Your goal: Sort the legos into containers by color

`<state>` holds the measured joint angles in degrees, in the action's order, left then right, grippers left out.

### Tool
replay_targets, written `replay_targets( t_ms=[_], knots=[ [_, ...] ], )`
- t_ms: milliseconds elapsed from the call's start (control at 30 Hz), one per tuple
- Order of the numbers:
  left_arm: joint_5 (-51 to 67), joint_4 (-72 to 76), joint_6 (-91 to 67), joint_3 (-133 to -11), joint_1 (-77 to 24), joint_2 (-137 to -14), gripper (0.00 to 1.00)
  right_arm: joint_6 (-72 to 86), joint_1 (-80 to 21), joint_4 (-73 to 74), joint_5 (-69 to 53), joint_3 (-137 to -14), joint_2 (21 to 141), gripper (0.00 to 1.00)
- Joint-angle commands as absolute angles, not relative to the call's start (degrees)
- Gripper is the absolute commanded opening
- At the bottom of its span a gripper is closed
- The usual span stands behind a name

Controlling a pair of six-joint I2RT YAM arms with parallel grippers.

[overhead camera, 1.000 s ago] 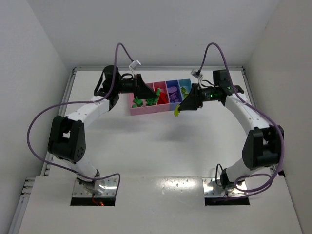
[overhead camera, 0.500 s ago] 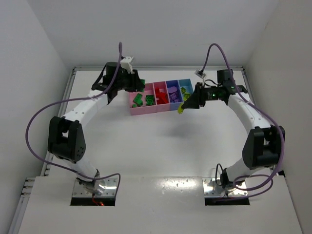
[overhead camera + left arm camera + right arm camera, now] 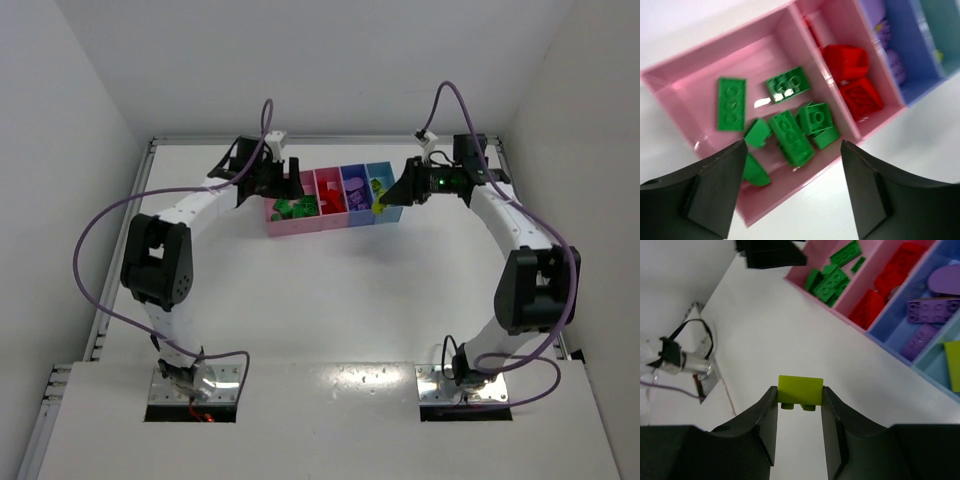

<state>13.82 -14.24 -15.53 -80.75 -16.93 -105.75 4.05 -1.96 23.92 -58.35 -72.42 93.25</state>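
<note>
So the right pincer (image 3: 800, 396) is pinching a yellow-green lego (image 3: 800, 389) by its two sides, studs pointing down toward the wrist camera, with bare white worktop (image 3: 755, 340) behind it. From overhead the right pincer (image 3: 383, 203) has that block right at the near edge of the light blue bin (image 3: 381, 180), which is the right-hand end of the row of containers (image 3: 333, 222); can't tell from these shots whether it's actually over the bin or just short of it. The left pincer (image 3: 792, 145) is spread wide with nothing between its fingers (image 3: 715, 185), hanging over the near wall of the wide pink bin (image 3: 695, 85). That bin has a handful of green legos (image 3: 791, 137) lying loose in it, some flat, some tipped on their sides. Next door, the narrow pink bin (image 3: 840, 20) has red legos (image 3: 854, 75) bunched at its near end. The right wrist view shows purple legos (image 3: 932, 309) in the blue-violet bin (image 3: 890, 335), plus another yellow-green piece (image 3: 953, 365) already sitting in the light blue one at the frame's edge. Overhead, the left pincer (image 3: 285, 190) is at the left end of the row, so the two arms sit at opposite ends of the containers.
</note>
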Motion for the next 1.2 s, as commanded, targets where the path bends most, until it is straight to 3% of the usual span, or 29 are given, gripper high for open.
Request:
replay_targets(
  t_ms=[0,67,133,300,533,700,933,967,1033,1100,1167],
  knots=[
    [21.0,-8.3,-16.0,-82.9,-17.5,-101.9,0.83,9.9,-1.4,17.2,-50.5,-76.5,95.2,0.03],
    [21.0,2.4,-18.7,-76.2,-17.5,-94.8,0.84,13.1,-1.4,14.8,-45.3,-78.0,96.6,0.04],
    [21.9,7.9,-20.9,-71.3,-17.5,-88.8,1.0,13.1,-2.2,14.8,-39.5,-81.2,98.7,0.04],
    [24.9,-1.1,-18.6,-75.4,-17.5,-87.8,1.0,13.7,-3.4,15.3,-31.8,-87.1,104.7,0.04],
    [15.9,-9.6,-17.8,-75.8,-16.3,-86.6,1.0,9.9,-5.7,15.7,-26.1,-93.1,113.6,0.09],
    [13.4,-10.2,-15.0,-75.3,-15.7,-85.4,1.0,7.8,-6.8,15.7,-23.6,-94.7,117.0,0.2],
    [12.3,-11.2,-13.9,-73.7,-14.5,-84.4,1.0,7.3,-6.8,15.7,-20.1,-95.3,119.4,0.21],
    [12.3,-11.2,-13.1,-73.1,-14.5,-84.4,1.0,6.8,-7.3,15.7,-19.4,-95.3,119.4,0.25],
    [12.9,-11.9,-12.5,-73.1,-14.5,-84.4,1.0,6.8,-7.3,15.7,-16.2,-95.3,119.4,0.59],
    [12.9,-11.9,-12.5,-72.6,-13.4,-84.4,1.0,5.4,-8.6,15.7,-14.4,-94.2,119.4,0.73],
    [12.9,-11.9,-12.5,-71.5,-12.8,-84.4,1.0,5.4,-8.6,15.2,-14.4,-93.6,118.1,0.8]
  ],
)
